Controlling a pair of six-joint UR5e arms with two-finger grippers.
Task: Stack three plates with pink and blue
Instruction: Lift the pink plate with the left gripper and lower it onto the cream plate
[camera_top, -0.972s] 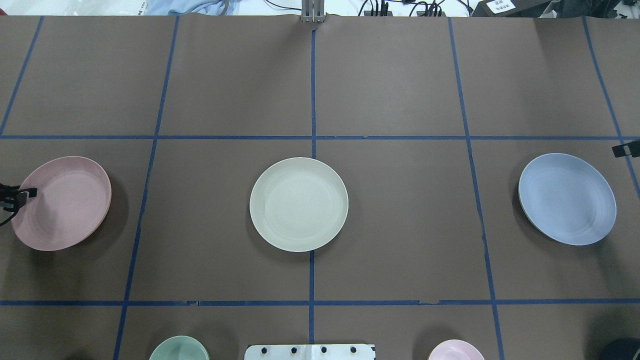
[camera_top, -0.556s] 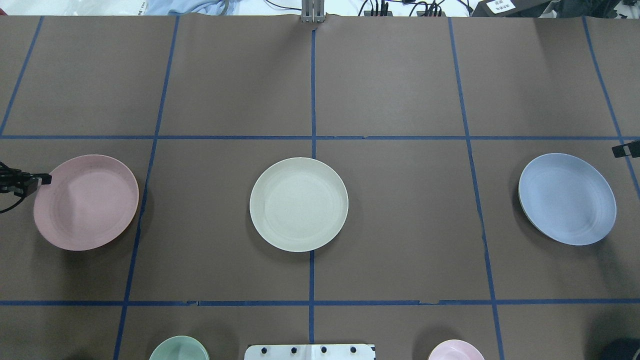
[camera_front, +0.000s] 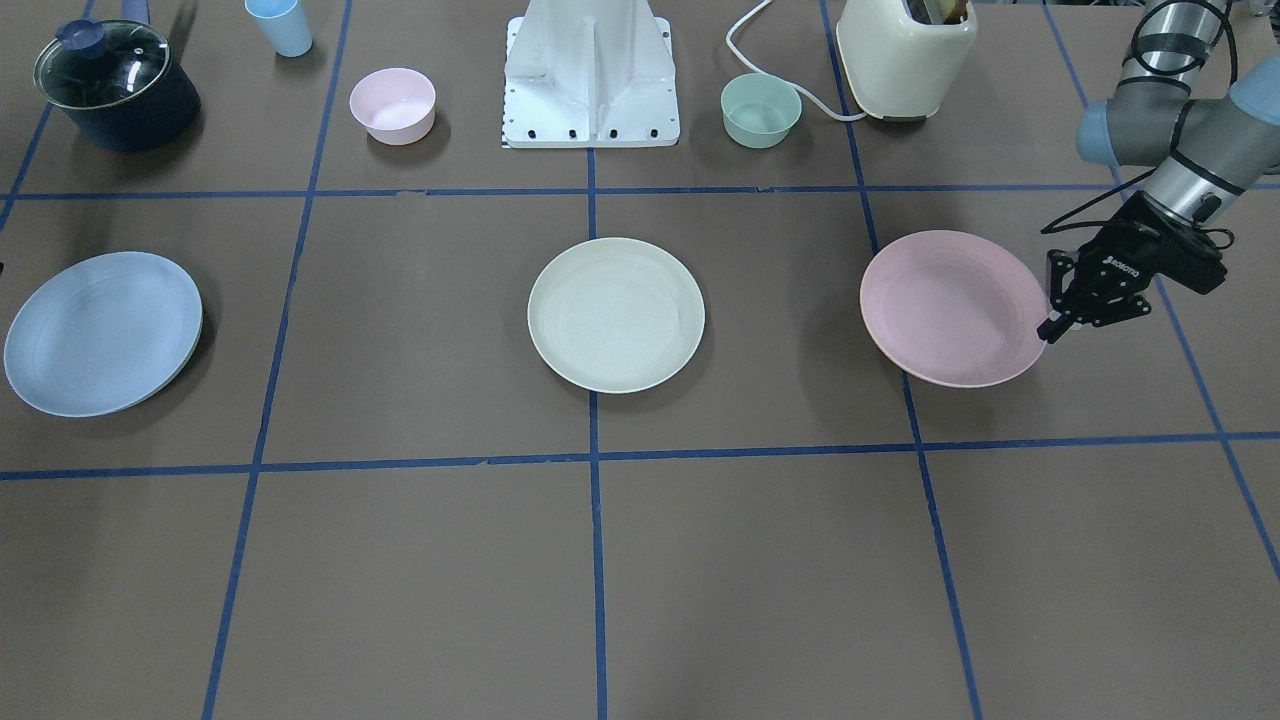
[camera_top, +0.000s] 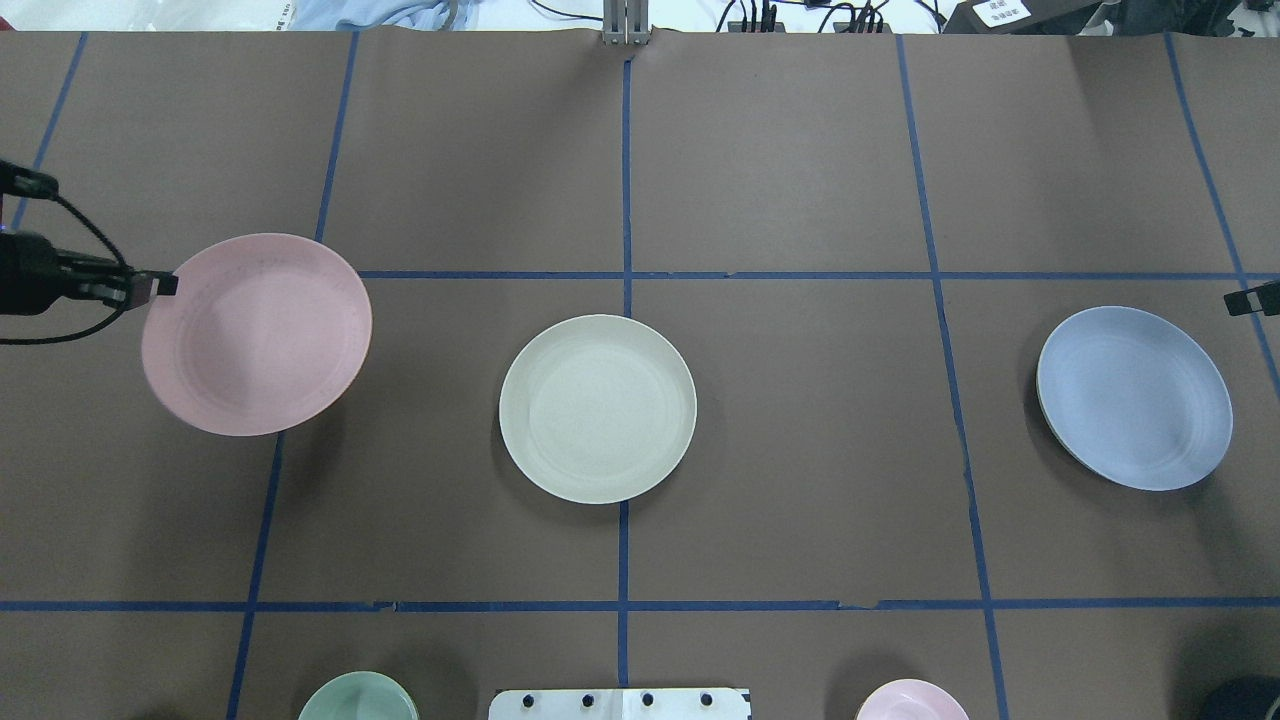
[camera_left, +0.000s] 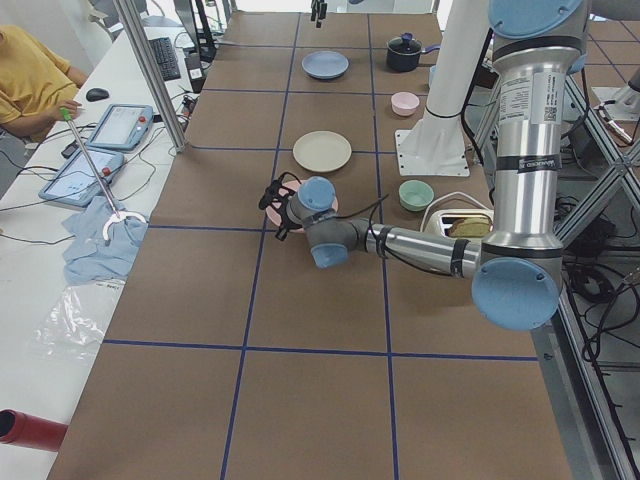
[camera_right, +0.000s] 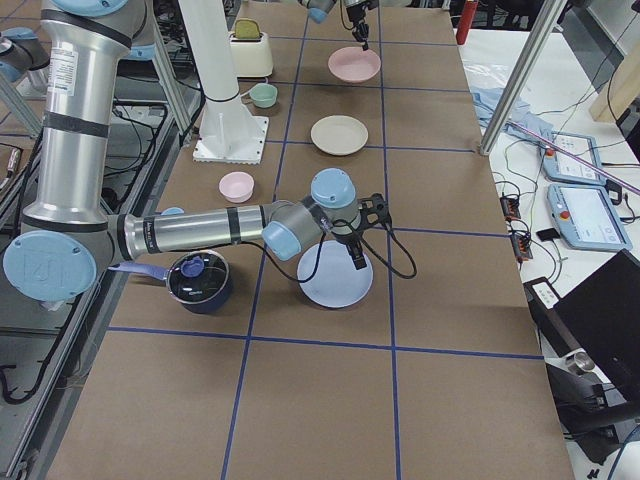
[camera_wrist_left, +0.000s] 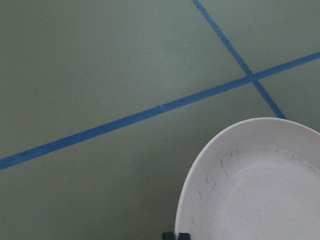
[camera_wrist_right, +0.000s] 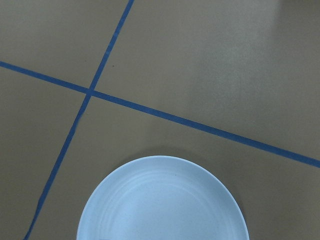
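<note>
Front-facing view: the cream plate (camera_front: 616, 314) lies flat at the centre of the tabletop (camera_front: 420, 560). The pink plate (camera_front: 950, 305) is to its right, well apart, and appears raised off the surface. The left end effector (camera_front: 1048, 330) pinches its right-hand rim. The blue plate (camera_front: 102, 332) sits at the far left. Overhead view: the three plates stand in a row, pink left, cream middle, blue right, none overlapping. The right end effector (camera_top: 1250, 298) shows only as a dark tip at the right edge, near the blue plate and apart from its rim. Whether it is spread or pressed together cannot be told. Exterior left view: the near arm hides most of the pink plate. Exterior right view: the near arm's end effector hangs at the blue plate's edge; contact cannot be judged. Left wrist view: the pink plate fills the lower right, with a fingertip on its rim at the bottom edge. Right wrist view: the blue plate occupies the lower middle, below a crossing of blue tape lines (camera_wrist_right: 165, 116).
</note>
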